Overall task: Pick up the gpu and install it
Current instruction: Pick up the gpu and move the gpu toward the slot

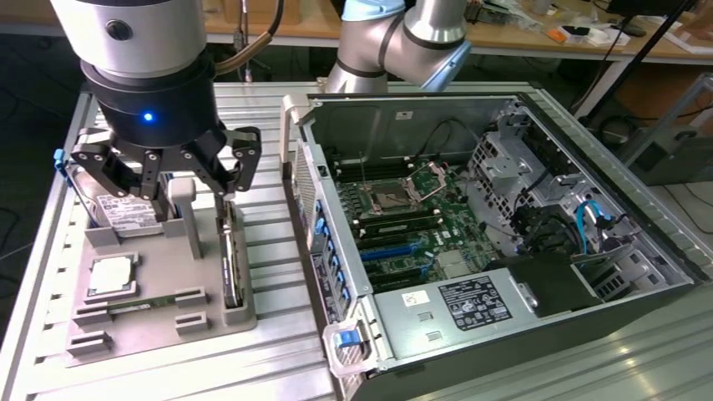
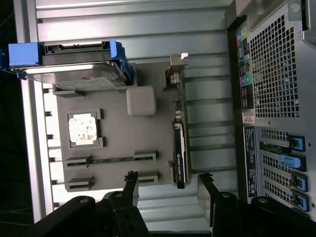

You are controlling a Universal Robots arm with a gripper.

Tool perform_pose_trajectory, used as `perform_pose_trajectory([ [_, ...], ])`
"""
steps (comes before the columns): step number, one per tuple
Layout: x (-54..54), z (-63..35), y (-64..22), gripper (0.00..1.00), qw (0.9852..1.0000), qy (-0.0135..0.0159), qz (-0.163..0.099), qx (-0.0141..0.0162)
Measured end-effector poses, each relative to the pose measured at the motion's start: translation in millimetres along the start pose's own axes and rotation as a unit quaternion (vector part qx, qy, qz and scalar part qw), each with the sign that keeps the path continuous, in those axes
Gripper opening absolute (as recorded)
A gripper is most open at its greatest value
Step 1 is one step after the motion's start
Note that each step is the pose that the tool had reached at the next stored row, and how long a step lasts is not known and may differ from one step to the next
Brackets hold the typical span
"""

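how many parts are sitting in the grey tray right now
4: hard drive at one end, cpu in its square pocket, memory stick in a slot beside it, gpu edge-on along the side nearest the computer case. None looks hidden.

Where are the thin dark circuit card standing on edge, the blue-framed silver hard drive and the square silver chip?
Thin dark circuit card (image 2: 178,153): wrist view, long dark edge.
Blue-framed silver hard drive (image 2: 74,76): wrist view, metal face.
Square silver chip (image 2: 83,129): wrist view, middle.
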State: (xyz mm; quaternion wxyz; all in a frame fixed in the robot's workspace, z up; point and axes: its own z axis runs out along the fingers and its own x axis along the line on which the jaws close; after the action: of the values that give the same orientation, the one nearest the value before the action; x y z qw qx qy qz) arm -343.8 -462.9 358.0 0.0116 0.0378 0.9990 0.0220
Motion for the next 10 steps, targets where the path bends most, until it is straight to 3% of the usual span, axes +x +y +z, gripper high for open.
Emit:
perform_pose_trajectory([
  [10, -0.1, 1.0, -0.1, 0.6, 1.0, 0.0, 0.0, -0.0001],
])
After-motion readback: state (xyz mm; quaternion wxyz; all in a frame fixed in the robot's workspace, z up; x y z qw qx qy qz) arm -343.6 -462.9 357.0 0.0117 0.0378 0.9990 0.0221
